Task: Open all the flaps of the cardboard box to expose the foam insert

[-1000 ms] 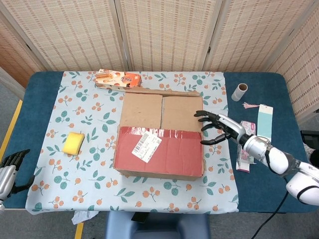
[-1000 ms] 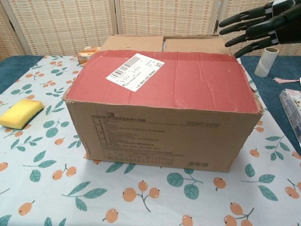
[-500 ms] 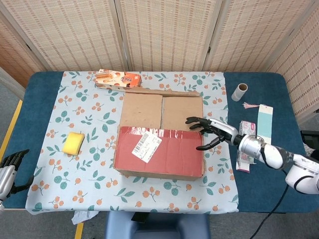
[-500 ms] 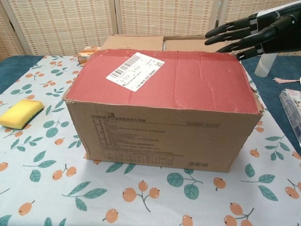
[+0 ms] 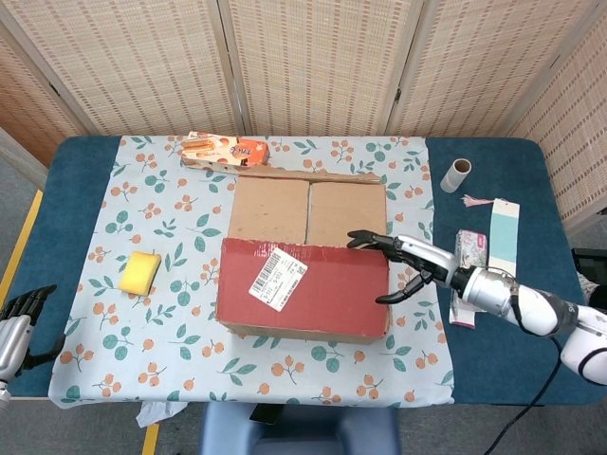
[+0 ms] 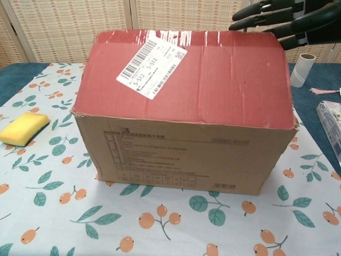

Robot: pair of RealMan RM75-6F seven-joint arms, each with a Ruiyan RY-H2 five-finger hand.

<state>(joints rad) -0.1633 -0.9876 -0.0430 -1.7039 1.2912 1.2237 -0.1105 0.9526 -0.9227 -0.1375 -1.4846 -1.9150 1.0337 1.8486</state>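
Note:
The cardboard box [image 5: 303, 322] stands mid-table on the flowered cloth. Its near flap [image 5: 332, 284], red with tape and bearing a white label [image 5: 278, 280], is tilted up off the top; in the chest view this red flap [image 6: 213, 74] rises slightly above the box front [image 6: 181, 160]. Two brown flaps [image 5: 308, 210] behind it lie flat and closed. My right hand [image 5: 417, 265] reaches in from the right, fingers spread along the red flap's far right corner, touching its edge [image 6: 282, 18]. My left hand [image 5: 19, 327] hangs off the table's near left corner, holding nothing.
A yellow sponge [image 5: 140, 273] lies left of the box. An orange snack box [image 5: 225, 150] sits just behind it. A cardboard tube [image 5: 456, 174], a teal card [image 5: 503, 234] and a plastic packet [image 5: 469, 275] lie to the right, near my right arm.
My right hand moved left onto the box and raised the red flap, which lay flat a second ago and now stands tilted up. The left hand has not moved.

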